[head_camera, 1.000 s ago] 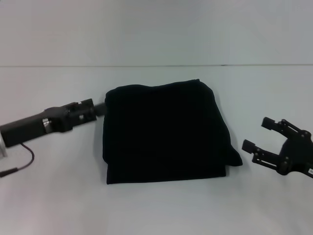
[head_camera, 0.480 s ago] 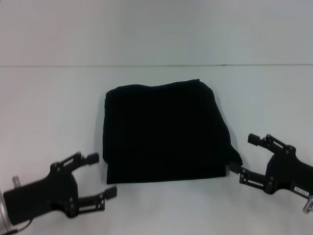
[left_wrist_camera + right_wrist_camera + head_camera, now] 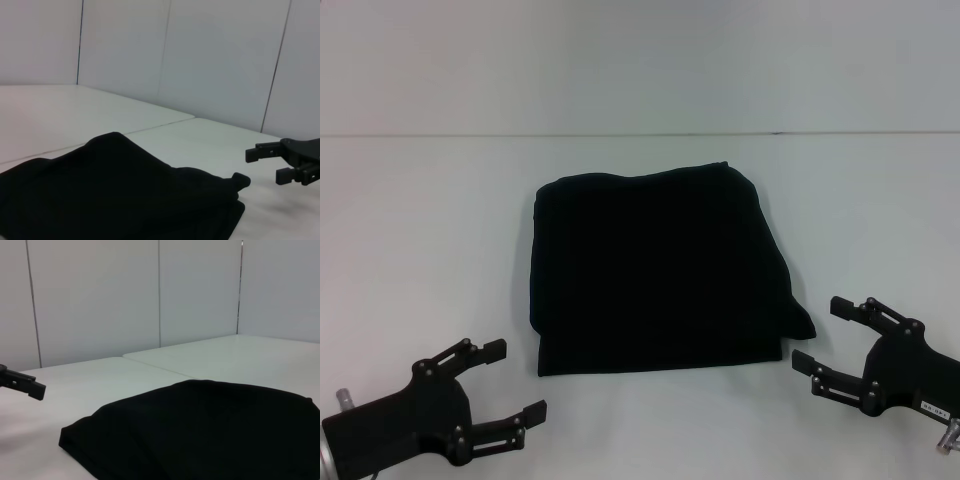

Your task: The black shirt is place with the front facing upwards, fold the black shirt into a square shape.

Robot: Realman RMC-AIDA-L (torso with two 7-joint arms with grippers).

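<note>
The black shirt point(image 3: 658, 270) lies folded into a rough square in the middle of the white table; no lettering shows. It fills the low part of the left wrist view point(image 3: 115, 195) and of the right wrist view point(image 3: 200, 432). My left gripper point(image 3: 512, 380) is open near the front left, clear of the shirt's near left corner. My right gripper point(image 3: 826, 334) is open at the front right, just beside the shirt's near right corner, holding nothing. The right gripper point(image 3: 265, 162) also shows far off in the left wrist view.
The white table point(image 3: 430, 230) runs to a seam at the back, with a pale wall point(image 3: 640, 60) behind. One fingertip point(image 3: 22, 384) of the other arm shows at the edge of the right wrist view.
My left arm drew back from the shirt's left edge to the front left and opened. My right gripper dropped toward the front, near the shirt's right corner.
</note>
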